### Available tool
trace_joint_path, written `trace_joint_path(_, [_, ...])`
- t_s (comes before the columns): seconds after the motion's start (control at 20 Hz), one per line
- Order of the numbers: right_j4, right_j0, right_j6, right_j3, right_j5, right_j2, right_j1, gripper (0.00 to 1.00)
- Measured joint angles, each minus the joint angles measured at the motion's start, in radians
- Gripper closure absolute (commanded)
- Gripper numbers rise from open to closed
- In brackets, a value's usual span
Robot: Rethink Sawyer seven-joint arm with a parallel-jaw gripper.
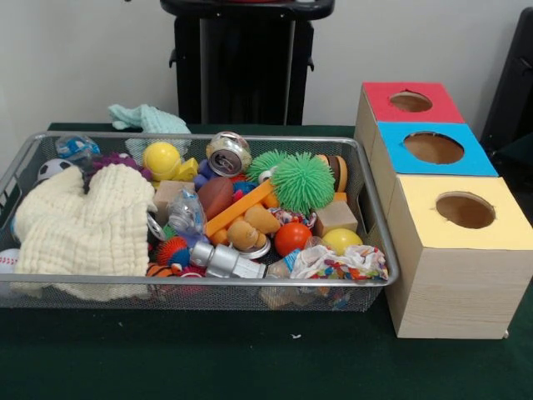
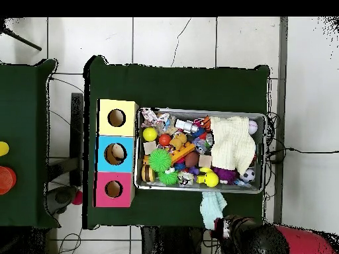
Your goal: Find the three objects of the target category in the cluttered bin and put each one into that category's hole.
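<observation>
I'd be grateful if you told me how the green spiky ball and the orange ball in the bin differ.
The green spiky ball is covered in soft spikes; the orange ball is smooth. The green spiky ball looks larger. It sits toward the bin's back, the orange ball nearer the front. Both are round and lie uncovered.

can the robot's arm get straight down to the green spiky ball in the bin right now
Probably yes. The green spiky ball sits on top of the clutter in the wire bin with nothing over it. The arm is drawn back, its tool just past the bin's edge.

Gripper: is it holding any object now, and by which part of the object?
It holds nothing: the gripper is empty. All the toys lie in the bin, and nothing is lifted out of it.
</observation>
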Motion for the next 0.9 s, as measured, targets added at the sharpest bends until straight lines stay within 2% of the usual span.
trace_joint_path(0.25, [0.049,-0.011,0.000,0.002,-0.139,0.045,0.000,0.00])
trace_joint_path(0.45, [0.082,-0.028,0.000,0.003,-0.253,0.107,0.000,0.00])
trace_joint_path(0.5, [0.091,-0.035,0.000,0.003,-0.316,0.138,0.003,0.00])
trace_joint_path(0.6, [0.092,-0.035,0.000,0.003,-0.355,0.153,0.008,0.00])
trace_joint_path(0.7, [0.091,-0.020,0.000,0.003,-0.419,0.162,0.021,0.00])
trace_joint_path(0.9, [0.078,0.024,0.000,0.003,-0.471,0.154,0.044,0.00])
